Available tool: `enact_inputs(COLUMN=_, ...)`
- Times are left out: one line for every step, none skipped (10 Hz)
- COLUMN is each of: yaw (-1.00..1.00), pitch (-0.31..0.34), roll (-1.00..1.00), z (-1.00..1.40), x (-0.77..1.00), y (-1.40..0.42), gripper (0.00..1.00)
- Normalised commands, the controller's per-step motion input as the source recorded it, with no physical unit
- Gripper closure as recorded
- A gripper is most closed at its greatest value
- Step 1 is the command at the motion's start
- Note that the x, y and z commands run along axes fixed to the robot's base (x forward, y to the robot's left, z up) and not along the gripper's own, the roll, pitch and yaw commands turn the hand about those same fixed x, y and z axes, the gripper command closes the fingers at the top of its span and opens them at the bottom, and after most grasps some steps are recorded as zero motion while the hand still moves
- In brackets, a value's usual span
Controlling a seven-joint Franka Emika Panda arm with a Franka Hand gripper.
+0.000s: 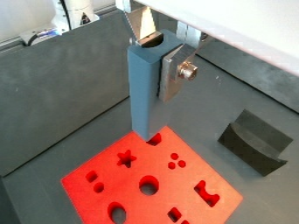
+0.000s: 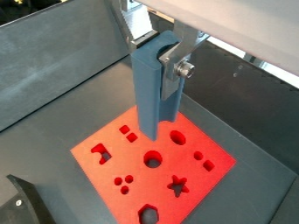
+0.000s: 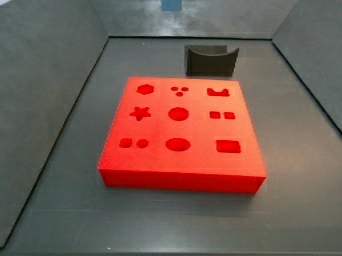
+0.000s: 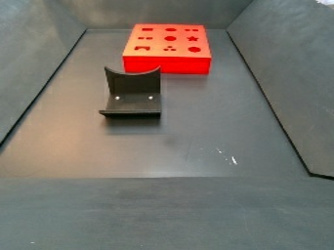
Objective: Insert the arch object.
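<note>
My gripper (image 1: 159,54) is shut on a long blue arch piece (image 1: 145,96), which hangs upright between the silver fingers, high above the floor; both wrist views show it (image 2: 152,87). Below it lies the red block (image 1: 140,179) with several shaped holes. The piece's lower end is over the block's edge in a wrist view. The arch-shaped hole (image 3: 221,92) is near the block's far right corner in a side view and also shows in both wrist views (image 1: 208,192) (image 2: 100,153). In a side view only a bit of blue (image 3: 170,5) shows at the top edge.
The dark fixture (image 3: 210,60) stands on the floor just behind the red block, and shows nearer in a side view (image 4: 132,93). Grey walls (image 3: 54,90) enclose the dark floor on all sides.
</note>
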Motion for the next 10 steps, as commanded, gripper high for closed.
enact_inputs(yaw=-0.24, pitch=-0.071, roll=0.11, z=-0.89, x=0.31, y=0.08, gripper=1.0)
enact_inputs(yaw=-0.24, pitch=-0.061, roll=0.15, z=-0.9, x=0.27, y=0.1, gripper=1.0)
enact_inputs(yaw=-0.24, pitch=-0.064, roll=0.15, z=-0.9, x=0.29, y=0.09, gripper=1.0)
enact_inputs(yaw=-0.26, pitch=-0.053, roll=0.13, z=-0.91, x=0.43, y=0.08, gripper=1.0)
enact_inputs(yaw=-0.45, pitch=0.0, roll=0.07, z=-0.71, x=0.67, y=0.12, gripper=1.0)
enact_inputs(yaw=-0.66, pitch=0.0, roll=0.0, z=-0.52, x=0.56, y=0.2, gripper=1.0)
enact_inputs(yaw=-0.72, pitch=0.0, roll=-0.03, z=-0.42, x=0.51, y=0.25, gripper=1.0)
enact_inputs(yaw=-0.71, pitch=0.0, roll=-0.08, z=-0.33, x=0.51, y=0.21, gripper=1.0)
enact_inputs(yaw=-0.68, pitch=0.016, roll=-0.12, z=-0.27, x=0.51, y=0.19, gripper=1.0)
enact_inputs(yaw=-0.68, pitch=0.024, roll=-0.12, z=-0.27, x=0.5, y=0.18, gripper=1.0)
